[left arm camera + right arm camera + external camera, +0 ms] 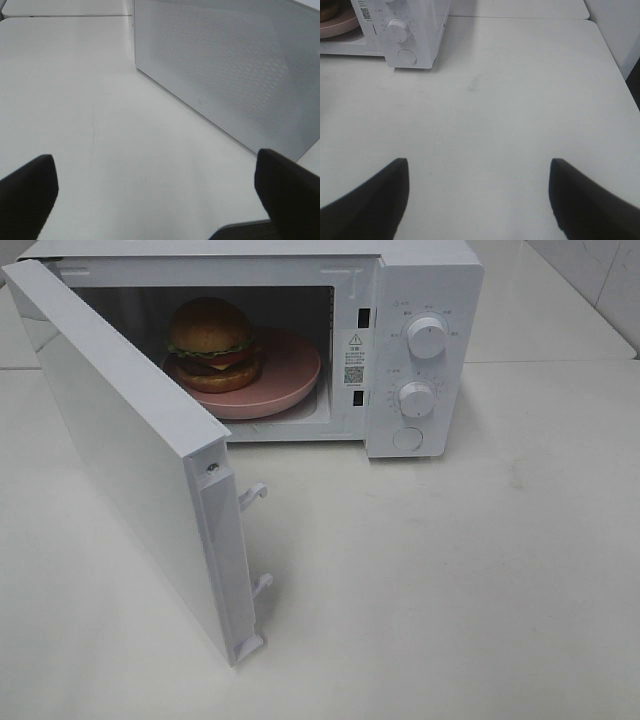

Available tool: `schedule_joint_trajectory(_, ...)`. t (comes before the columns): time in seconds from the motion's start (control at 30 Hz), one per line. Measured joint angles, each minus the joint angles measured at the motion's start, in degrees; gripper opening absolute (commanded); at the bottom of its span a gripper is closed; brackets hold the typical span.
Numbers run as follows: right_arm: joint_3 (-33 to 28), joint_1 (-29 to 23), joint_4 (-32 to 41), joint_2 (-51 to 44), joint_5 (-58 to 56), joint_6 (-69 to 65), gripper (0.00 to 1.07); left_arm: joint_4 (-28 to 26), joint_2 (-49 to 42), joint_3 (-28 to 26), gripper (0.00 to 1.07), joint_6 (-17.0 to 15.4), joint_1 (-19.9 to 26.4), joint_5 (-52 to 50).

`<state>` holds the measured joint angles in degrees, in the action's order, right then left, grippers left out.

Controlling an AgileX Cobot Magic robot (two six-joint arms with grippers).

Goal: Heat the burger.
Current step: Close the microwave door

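Standing at the far side of the white table (pixel 450 580), the white microwave (pixel 420 300) has its door (pixel 130 460) swung wide toward the near left. A sticker (pixel 355 340) on the frame right of the cavity shows a warning triangle over print too small to read, with a square code (pixel 354 372) below. Markings around the upper knob (pixel 427 337) and lower knob (pixel 415 398) are likewise illegible. Inside the cavity the burger (pixel 210 340) sits on the left part of a pink plate (pixel 290 380). The door's free edge, bearing two latch hooks (pixel 252 495), juts over the near-left tabletop, and open tabletop stretches right and near. The left gripper (pixel 155 160) has its jaws spread wide, gripping nothing, beside the door's dotted outer face. The right gripper (pixel 478 165) is likewise spread over the table, near and right of the microwave.
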<state>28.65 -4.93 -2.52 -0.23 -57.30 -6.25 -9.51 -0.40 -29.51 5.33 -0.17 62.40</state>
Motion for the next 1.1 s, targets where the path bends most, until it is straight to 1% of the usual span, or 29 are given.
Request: schedule_joint_trajectory(1.1, 0.0, 0.0, 0.0, 0.0, 0.0, 0.2, 0.75, 0.0, 0.0, 0.0, 1.0, 0.0, 0.0, 0.0)
